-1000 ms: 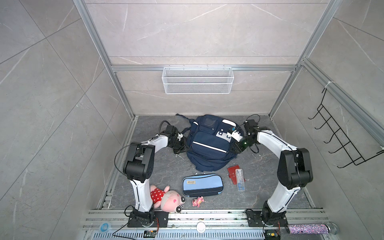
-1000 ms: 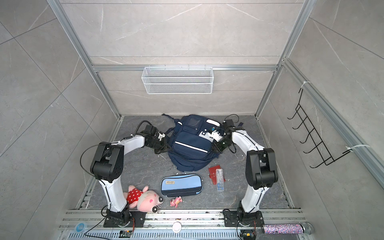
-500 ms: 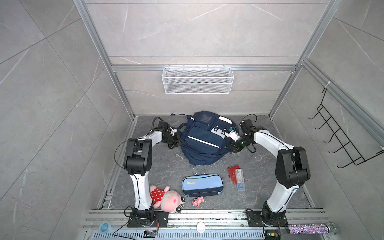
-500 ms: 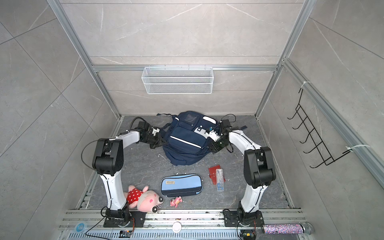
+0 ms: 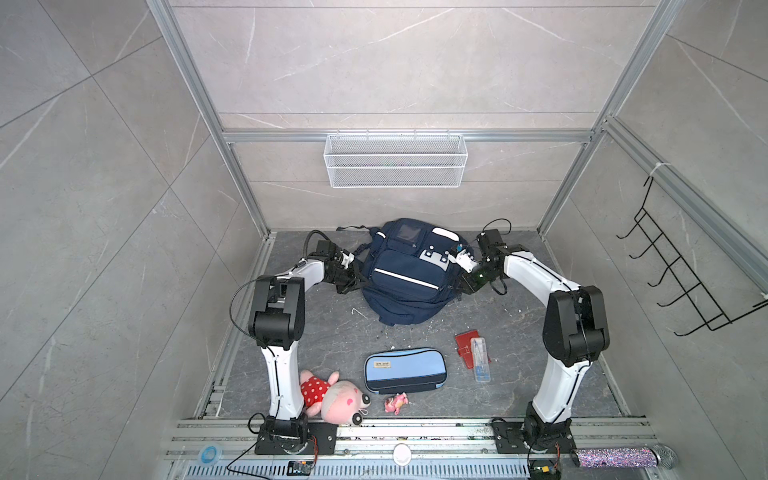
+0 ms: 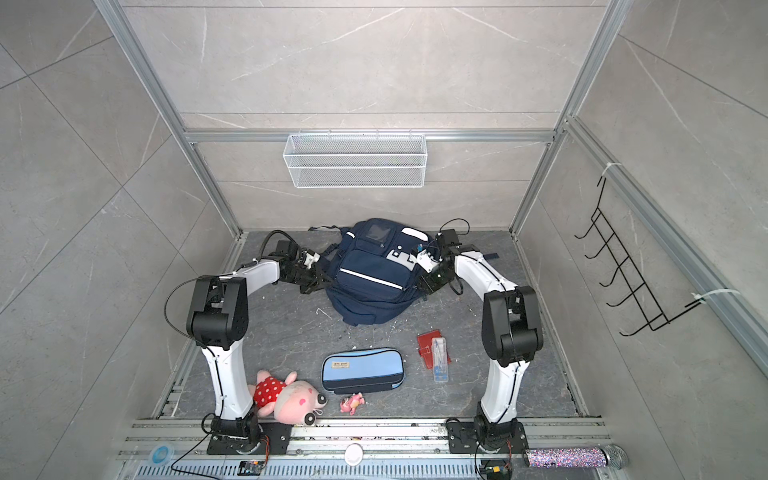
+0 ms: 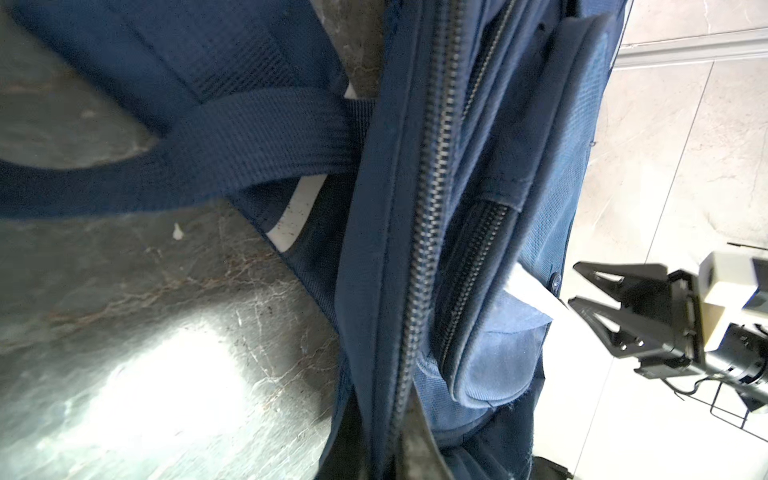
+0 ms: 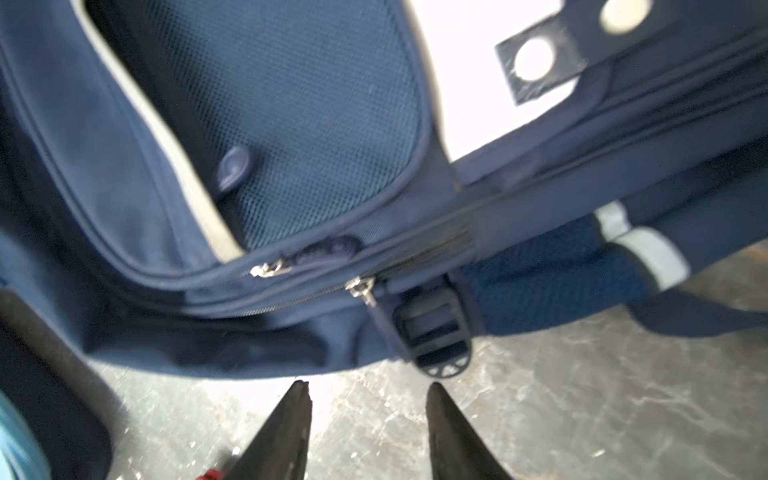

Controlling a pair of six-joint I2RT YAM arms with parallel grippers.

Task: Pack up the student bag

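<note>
The student bag [image 5: 405, 276] [image 6: 370, 278], a navy backpack with white stripes, lies at the back of the floor in both top views. My left gripper [image 5: 354, 284] [image 6: 318, 283] is at the bag's left side, shut on the fabric edge beside a long zip [image 7: 419, 266]. My right gripper [image 5: 465, 286] [image 6: 424, 285] is at the bag's right side, open and holding nothing. In the right wrist view its fingertips [image 8: 434, 392] hover over bare floor just short of a zip pull [image 8: 361, 289] and a black strap buckle [image 8: 432, 336]. The right gripper [image 7: 575, 283] also shows in the left wrist view.
Near the front lie a light-blue pencil case [image 5: 405, 370], a red wallet [image 5: 466, 345] under a clear box [image 5: 481, 361], a pink plush pig [image 5: 332, 395] and a small pink toy [image 5: 395, 403]. A wire basket [image 5: 395, 160] hangs on the back wall, a hook rack [image 5: 685, 286] on the right.
The bag has shifted back and to the left, with both arms moving with it. My right gripper's jaws have narrowed a little. The left stays shut.
</note>
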